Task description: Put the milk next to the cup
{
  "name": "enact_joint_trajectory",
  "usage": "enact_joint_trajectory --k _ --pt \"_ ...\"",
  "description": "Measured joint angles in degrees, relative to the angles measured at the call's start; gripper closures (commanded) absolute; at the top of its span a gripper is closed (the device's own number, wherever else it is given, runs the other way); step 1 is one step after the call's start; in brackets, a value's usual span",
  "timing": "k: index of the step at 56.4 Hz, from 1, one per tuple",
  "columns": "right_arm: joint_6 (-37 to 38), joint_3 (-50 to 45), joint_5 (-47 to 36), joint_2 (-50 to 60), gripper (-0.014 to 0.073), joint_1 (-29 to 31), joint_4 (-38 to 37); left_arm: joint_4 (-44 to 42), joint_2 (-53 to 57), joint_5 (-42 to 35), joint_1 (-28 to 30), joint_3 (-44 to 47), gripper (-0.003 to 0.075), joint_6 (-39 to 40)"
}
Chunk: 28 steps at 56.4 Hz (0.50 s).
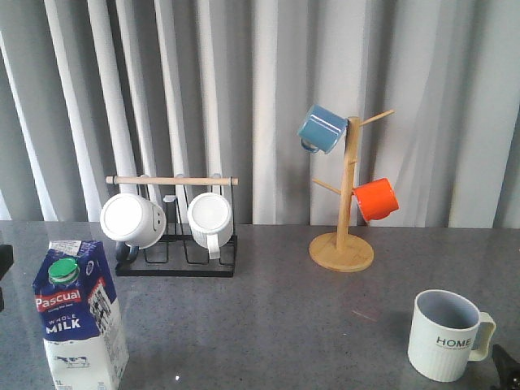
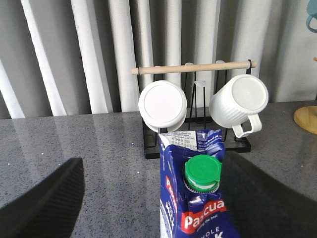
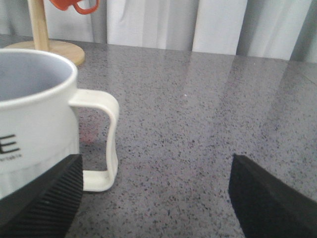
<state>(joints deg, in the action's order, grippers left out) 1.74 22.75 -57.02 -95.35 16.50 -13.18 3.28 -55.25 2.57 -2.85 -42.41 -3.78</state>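
While the left gripper has its 2 dark fingers spread wide apart, they clamp nothing: the milk stands upright ahead of them, beyond their tips. The carton's green cap and folded blue top sit nearer the finger on the right of the left wrist view than the one on the left. In the front view the milk stands at the near left of the grey bench, well apart from the cup, which sits at the near right.

The right gripper also has its fingers spread wide and holds nothing. The cup stands upright just beside one finger, its squarish handle reaching into the gap between the 2; contact cannot be told.

Farther back, a black rack with a wooden bar carries 2 white mugs, and a wooden mug tree holds a blue mug and an orange mug.
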Motion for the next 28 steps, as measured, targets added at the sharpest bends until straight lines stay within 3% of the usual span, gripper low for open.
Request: enact_joint_trajectory --k 28 --pt "1.77 5.23 0.01 -4.11 0.0015 0.24 -0.79 0.00 0.00 0.00 0.00 0.00 0.0187 0.00"
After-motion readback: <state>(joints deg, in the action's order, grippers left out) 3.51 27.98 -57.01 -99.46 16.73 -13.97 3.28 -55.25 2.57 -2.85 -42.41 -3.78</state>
